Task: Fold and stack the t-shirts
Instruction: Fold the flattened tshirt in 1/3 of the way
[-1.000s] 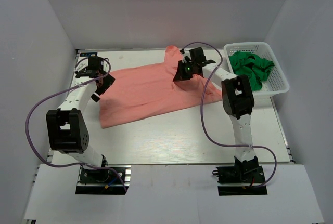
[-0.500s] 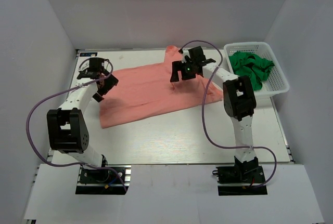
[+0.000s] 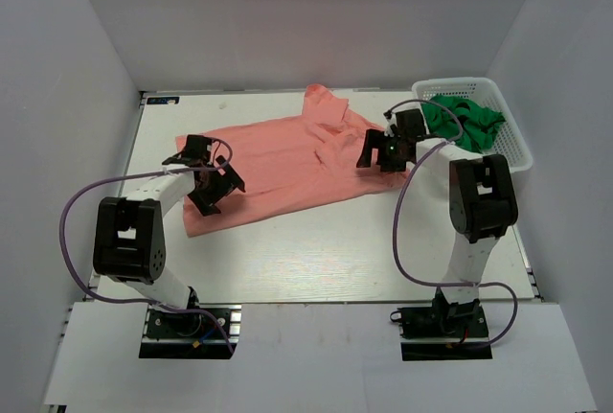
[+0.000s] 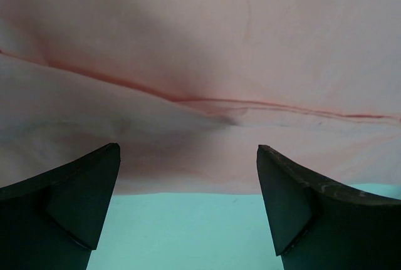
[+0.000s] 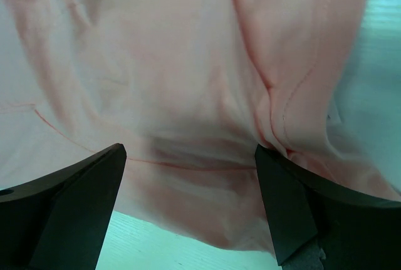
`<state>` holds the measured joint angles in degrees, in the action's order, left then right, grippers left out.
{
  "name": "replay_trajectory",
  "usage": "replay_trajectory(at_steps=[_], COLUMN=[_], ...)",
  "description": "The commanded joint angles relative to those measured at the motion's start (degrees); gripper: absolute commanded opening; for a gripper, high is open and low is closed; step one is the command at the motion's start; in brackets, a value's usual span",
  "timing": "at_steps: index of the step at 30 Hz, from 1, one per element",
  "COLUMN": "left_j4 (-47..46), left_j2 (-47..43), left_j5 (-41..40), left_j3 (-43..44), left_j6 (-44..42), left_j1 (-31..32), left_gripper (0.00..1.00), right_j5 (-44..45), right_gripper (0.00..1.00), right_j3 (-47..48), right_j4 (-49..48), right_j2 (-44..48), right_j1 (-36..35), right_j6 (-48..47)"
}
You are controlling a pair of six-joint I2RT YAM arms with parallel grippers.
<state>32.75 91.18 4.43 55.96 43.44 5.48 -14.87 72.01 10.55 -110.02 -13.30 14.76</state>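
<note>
- At the near edge of the table (image 3: 316, 260), the two arms were seen bolted side by side, and a bare strip of table was left between their bases and the cloth.
- The left hand (image 3: 215, 188) was held low over the near left corner of the salmon-pink shirt (image 3: 287, 154), close to its hem. Its fingers (image 4: 69, 201) were spread wide and nothing was pinched between them.
- In the left wrist view, one long fold line was seen running across the cloth ahead of the spread fingers, and the edge of the shirt was laid just in front of them.
- The salmon-pink shirt was spread mostly flat across the middle of the table, on a slant from the near left to the far right, with one part pointed toward the far edge.
- The right hand (image 3: 376, 156) was placed over the right end of the shirt. Its fingers (image 5: 69, 213) were also opened wide and no cloth was gripped. Whether the cloth was touched could not be told.
- In the right wrist view, a seamed and wrinkled edge of the shirt was seen, bunched a little near the right finger.
- At the far right, the white basket (image 3: 514, 135) was set on the table near the shirt, and the bright green garment (image 3: 465, 124) was lying crumpled inside it.
</note>
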Motion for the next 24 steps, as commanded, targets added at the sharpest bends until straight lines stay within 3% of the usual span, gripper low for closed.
replay_trajectory(at_steps=[1,8,15,24], left_j4=[-2.2,0.3,2.9,18.8], left_j2=[-2.5,-1.4,0.3,-5.9], left_j5=[0.4,-5.7,-3.6,-1.2], left_j3=[-1.4,-3.6,-6.2,-14.1], left_j6=[-0.8,-0.8,0.6,3.5], left_j1=[0.2,0.2,0.1,0.1], left_gripper=[1.00,1.00,1.00,1.00], right_j5=[0.1,-9.5,-14.1,-4.6], right_gripper=[0.90,0.90,0.90,0.90], right_j3=[-1.3,-2.0,-9.1,-36.7], right_j4=[-4.2,-7.6,-5.3,3.6], right_j2=[0.6,-2.0,-0.6,26.3], right_j1=[1.5,6.8,7.4,6.9], right_j6=[1.8,3.3,3.0,8.7])
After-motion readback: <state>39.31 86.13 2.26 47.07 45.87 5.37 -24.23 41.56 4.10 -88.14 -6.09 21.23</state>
